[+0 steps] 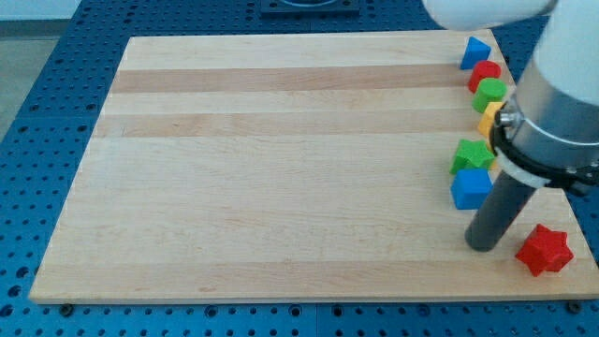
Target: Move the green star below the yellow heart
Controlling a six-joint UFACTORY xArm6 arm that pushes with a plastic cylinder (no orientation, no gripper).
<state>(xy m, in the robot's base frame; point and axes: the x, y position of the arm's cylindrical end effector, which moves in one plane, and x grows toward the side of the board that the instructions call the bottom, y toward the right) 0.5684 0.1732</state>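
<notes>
Green star (473,153) bright, touching blue block (471,188) below; yellow heart (489,116) half-hidden; my tip (482,246) below them.

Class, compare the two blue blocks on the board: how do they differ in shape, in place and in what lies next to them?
The upper blue block is triangular and sits at the view's top right corner; the lower blue block is a cube and lies further down the right side. The upper one has the red block just below it; the lower one sits directly under the green star, close to my tip. Both are blue and lie near the board's right edge.
</notes>
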